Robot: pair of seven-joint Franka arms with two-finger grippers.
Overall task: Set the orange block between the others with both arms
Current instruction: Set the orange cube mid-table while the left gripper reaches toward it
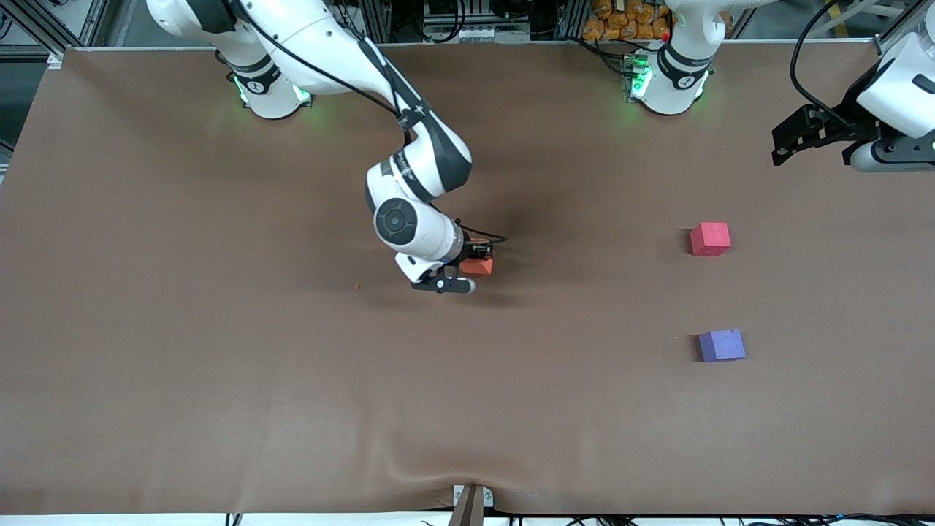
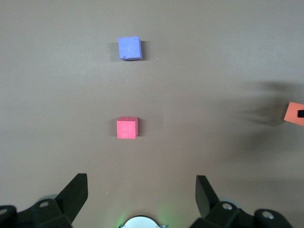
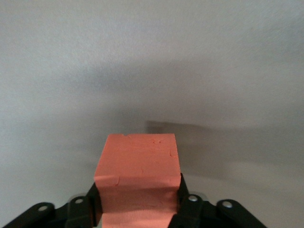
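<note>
The orange block [image 1: 478, 266] [image 3: 137, 161] is near the middle of the table, and my right gripper [image 1: 473, 261] [image 3: 138, 187] is shut on it, the fingers pressing into its two sides low over the cloth. The others stand toward the left arm's end: a pinkish-red cube [image 1: 710, 239] [image 2: 127, 128] and a purple-blue cube [image 1: 722, 345] [image 2: 129, 48] nearer the front camera, with a bare gap between them. My left gripper [image 1: 787, 142] [image 2: 141, 197] hangs open and empty in the air above that end of the table. The orange block [image 2: 294, 113] also shows at the edge of the left wrist view.
A brown cloth [image 1: 219, 329] covers the whole table. A tiny orange crumb [image 1: 356, 288] lies beside the right gripper, toward the right arm's end. A metal bracket [image 1: 471, 500] sits at the table edge nearest the front camera.
</note>
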